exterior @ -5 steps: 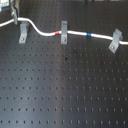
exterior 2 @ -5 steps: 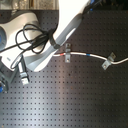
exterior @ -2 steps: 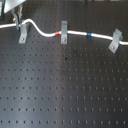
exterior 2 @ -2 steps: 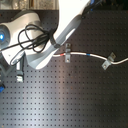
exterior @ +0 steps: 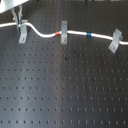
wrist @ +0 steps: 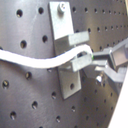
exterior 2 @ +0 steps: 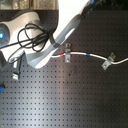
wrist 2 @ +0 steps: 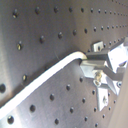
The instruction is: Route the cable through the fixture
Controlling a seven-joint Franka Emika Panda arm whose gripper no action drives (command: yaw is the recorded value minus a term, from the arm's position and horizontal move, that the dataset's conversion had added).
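Observation:
The white cable (exterior: 45,35) runs across the board in the first exterior view, from that view's left edge to its right. Its red band (exterior: 57,34) sits beside the middle clip (exterior: 63,32) and its blue band (exterior: 89,35) lies between the middle clip and the right clip (exterior: 115,41). My gripper (exterior: 18,19) hangs over the left clip (exterior: 22,36). In the first wrist view the cable (wrist: 35,59) lies in the notch of this clip (wrist: 67,50), and the gripper (wrist: 97,62) looks shut on the cable just past it. The second wrist view shows the cable (wrist 2: 45,77) entering the fingers (wrist 2: 95,66).
The black perforated board (exterior: 65,85) fills the first exterior view. In the second exterior view the white arm (exterior 2: 62,35) and its black hoses (exterior 2: 30,40) cover the left clip; the middle clip (exterior 2: 66,51) and right clip (exterior 2: 107,61) show.
The gripper has shifted only slightly at the left clip. The cable keeps its course through the middle and right clips.

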